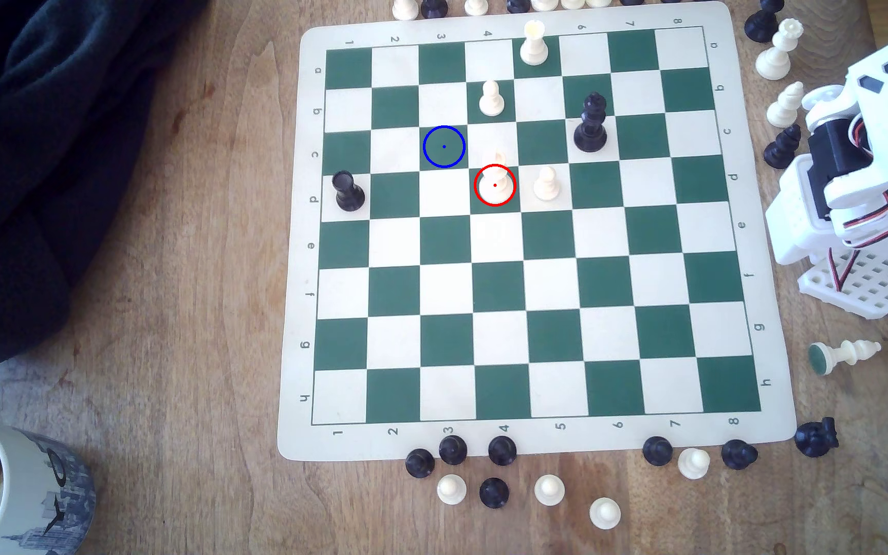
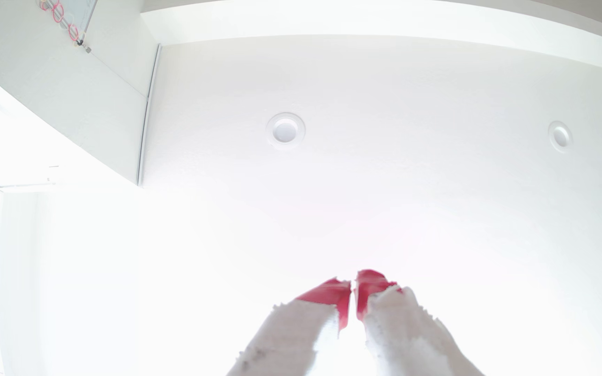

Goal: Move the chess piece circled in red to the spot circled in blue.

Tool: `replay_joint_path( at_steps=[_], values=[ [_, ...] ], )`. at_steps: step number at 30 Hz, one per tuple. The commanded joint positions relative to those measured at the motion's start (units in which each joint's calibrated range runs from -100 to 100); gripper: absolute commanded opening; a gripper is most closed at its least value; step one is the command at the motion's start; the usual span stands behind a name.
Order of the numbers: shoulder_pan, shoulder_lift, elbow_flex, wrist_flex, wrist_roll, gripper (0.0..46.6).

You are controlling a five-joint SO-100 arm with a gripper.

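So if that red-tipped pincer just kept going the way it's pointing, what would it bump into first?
Probably the white ceiling. The red-tipped pincer, jaws nearly together, points upward in the wrist view, with nothing visible between; depth is hard to judge in the glare.

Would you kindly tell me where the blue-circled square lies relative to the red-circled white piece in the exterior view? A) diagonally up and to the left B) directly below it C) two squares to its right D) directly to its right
A: the spot sits one square up-left of the chess piece.

Green-and-cream chessboard (image 1: 532,341) on a wooden table. The red-circled chess piece (image 1: 494,179) stands upright; the blue-circled spot (image 1: 444,147) lies diagonally adjacent. The folded white arm (image 1: 858,176) sits at the exterior view's right.
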Motion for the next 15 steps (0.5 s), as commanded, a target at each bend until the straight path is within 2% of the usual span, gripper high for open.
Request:
replay_joint_path(
  at_steps=[1,10,15],
  values=[
    [-0.75,-0.2,1.26,0.28,0.1,0.2],
    [-0.68,-0.2,-0.28,19.36,0.1,0.2],
    [1.67,-0.2,-5.81,43.27,0.05,0.2]
  ],
)
